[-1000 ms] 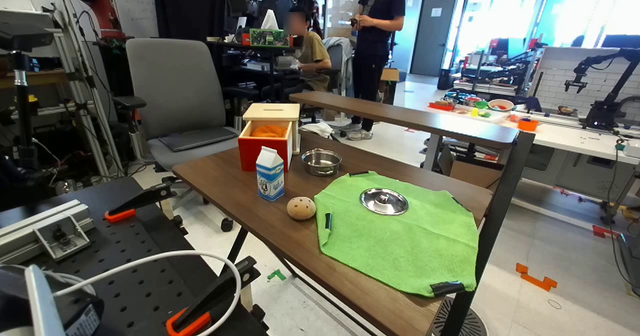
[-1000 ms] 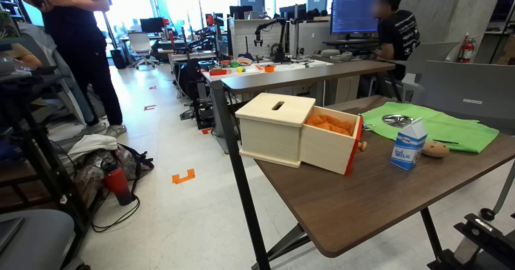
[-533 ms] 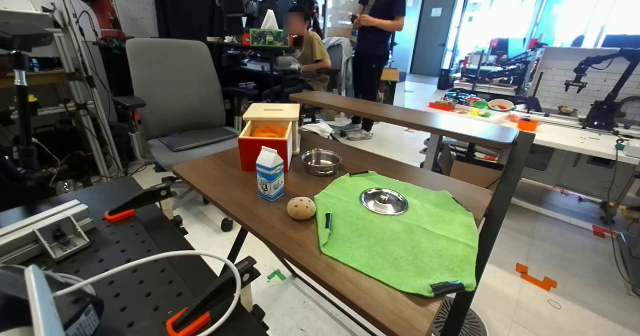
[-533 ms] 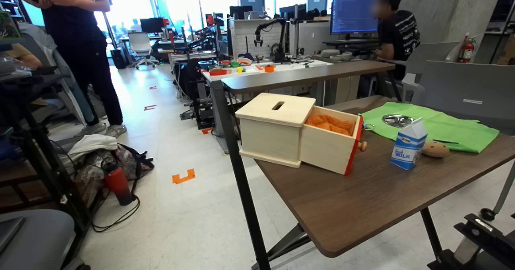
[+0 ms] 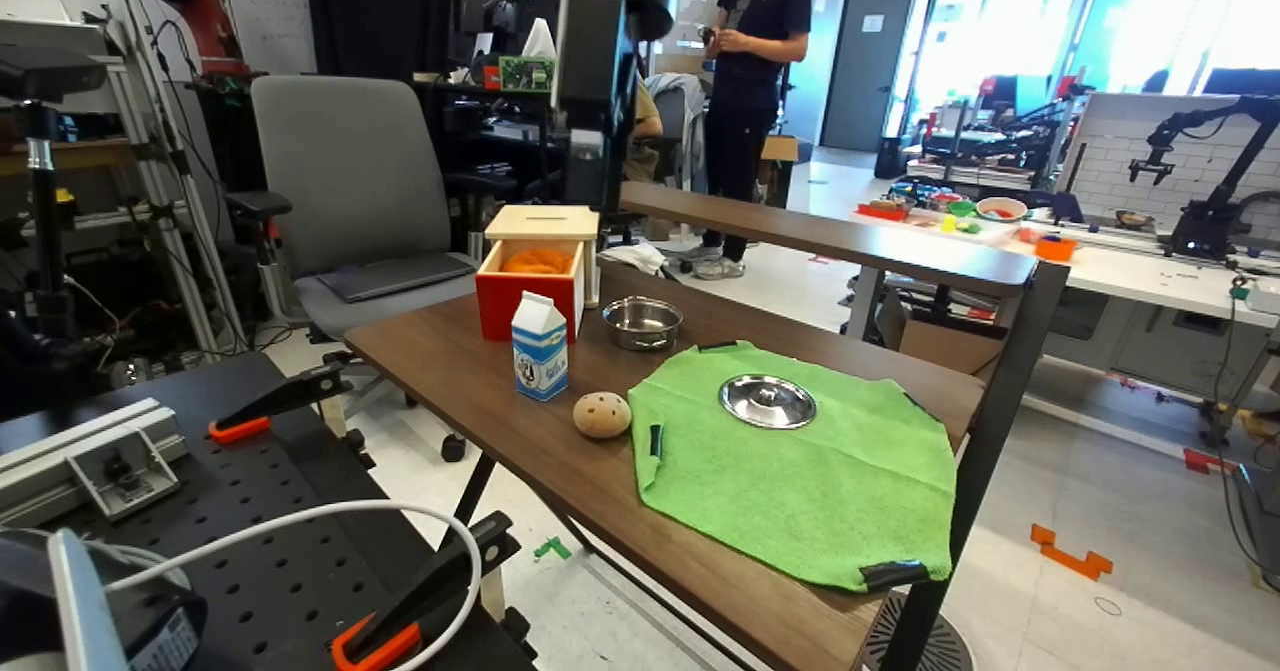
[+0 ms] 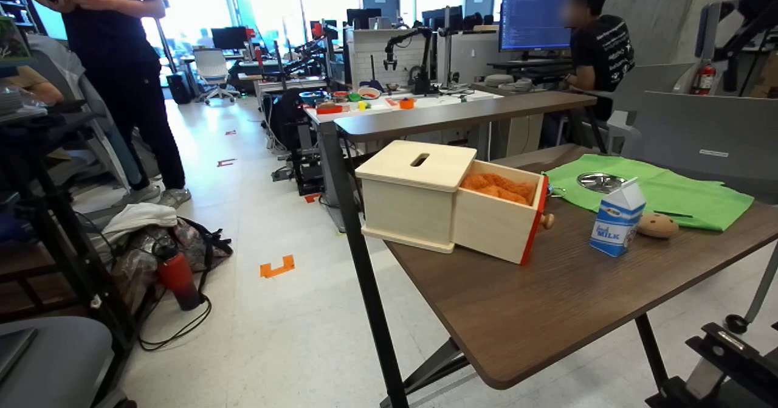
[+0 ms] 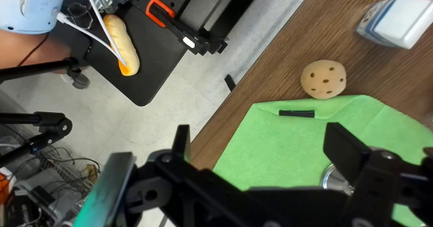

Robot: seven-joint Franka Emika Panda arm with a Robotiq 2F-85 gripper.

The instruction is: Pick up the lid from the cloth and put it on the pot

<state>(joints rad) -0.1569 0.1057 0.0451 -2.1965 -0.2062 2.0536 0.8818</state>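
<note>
The shiny silver lid (image 5: pixel 768 402) lies knob up on the lime-green cloth (image 5: pixel 800 496), on the brown table. Lid (image 6: pixel 598 182) and cloth (image 6: pixel 687 198) also show in an exterior view. The open silver pot (image 5: pixel 643 326) stands beyond the cloth. In an exterior view the drawer box hides most of the pot (image 6: pixel 554 191). My gripper (image 7: pixel 258 129) is open and empty, above the table. In the wrist view its right finger partly covers the lid (image 7: pixel 335 183), with the cloth (image 7: pixel 270 152) between the fingers. In an exterior view the gripper (image 5: pixel 597 176) hangs high in front of the box and pot.
A milk carton (image 5: pixel 541 349) and beige spotted ball (image 5: pixel 602 416) stand near the table's long edge. A wooden box (image 6: pixel 407 207) with its red-fronted drawer (image 5: pixel 530 301) pulled out holds orange fabric. A raised shelf (image 5: pixel 820 231) runs along one table side.
The arm and gripper have come down into view at the top of an exterior view. The lid, cloth, pot and other table objects have not moved.
</note>
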